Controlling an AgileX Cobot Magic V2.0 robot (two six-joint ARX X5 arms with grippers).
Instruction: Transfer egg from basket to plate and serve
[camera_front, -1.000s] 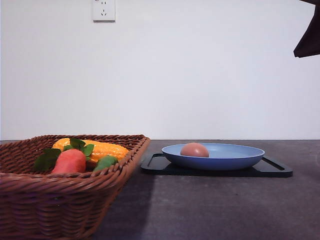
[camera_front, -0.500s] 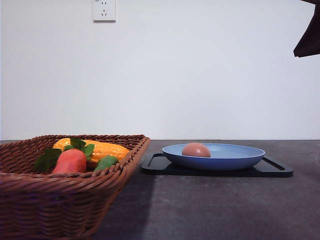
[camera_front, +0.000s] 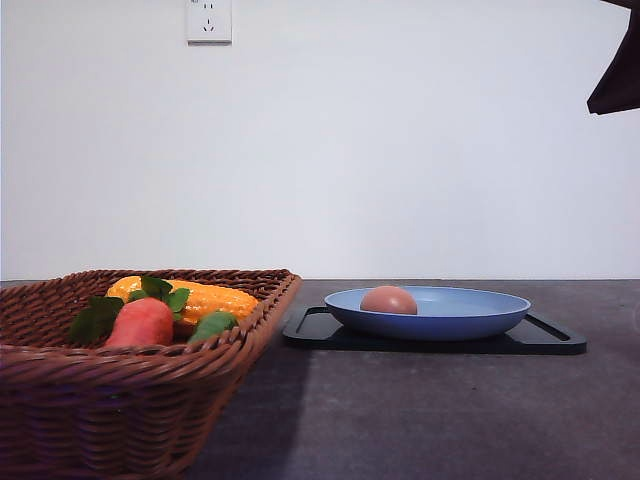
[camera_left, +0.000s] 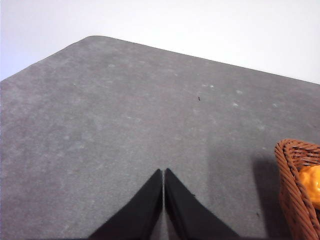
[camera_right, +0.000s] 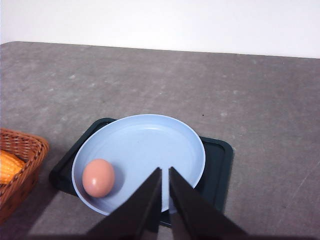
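Right wrist view: right gripper (camera_right: 165, 172) above plate (camera_right: 145, 142), fingers (camera_right: 181, 200) nearly together.

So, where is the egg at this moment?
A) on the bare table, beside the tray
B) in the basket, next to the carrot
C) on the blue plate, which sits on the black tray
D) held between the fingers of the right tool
C: the egg lies free on the blue plate, which rests on the black tray; the right tool hangs above the plate, shut and holding nothing.
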